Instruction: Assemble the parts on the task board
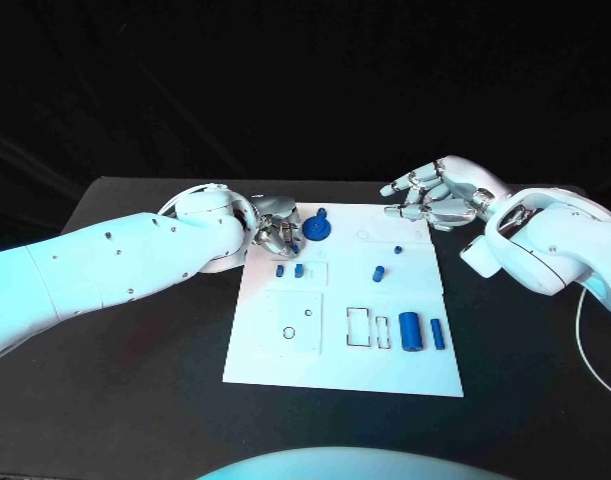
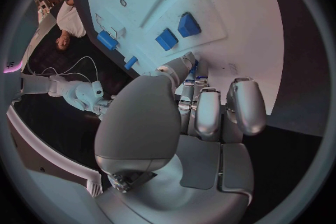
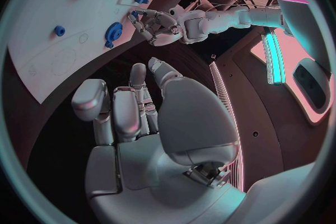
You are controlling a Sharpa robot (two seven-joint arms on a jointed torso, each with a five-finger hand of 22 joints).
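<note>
Left hand (image 1: 274, 228) at far-left corner of task board (image 1: 320, 370), fingers curled around a small blue piece (image 1: 317, 229); grip on it cannot be told. Right hand (image 1: 432, 196) hovering beyond far-right corner, fingers spread, holding nothing. Two small blue blocks (image 1: 289, 270) near left hand; blue cylinders (image 1: 421, 330) toward right edge.

White task board (image 1: 392, 375) on a black table (image 1: 132, 400); thin dark outlines of rectangles and small circles are printed on the board. Blue parts: a round disc with a tab (image 1: 317, 228), two small blocks (image 1: 289, 270), a small peg (image 1: 377, 271), a tiny stud (image 1: 396, 249), a cylinder (image 1: 410, 331) and a narrower bar (image 1: 438, 334). Left hand (image 1: 274, 230) and right hand (image 1: 435, 200) silver with darker joints, on white arms. A white cable (image 1: 594, 350) lies on the black table.
</note>
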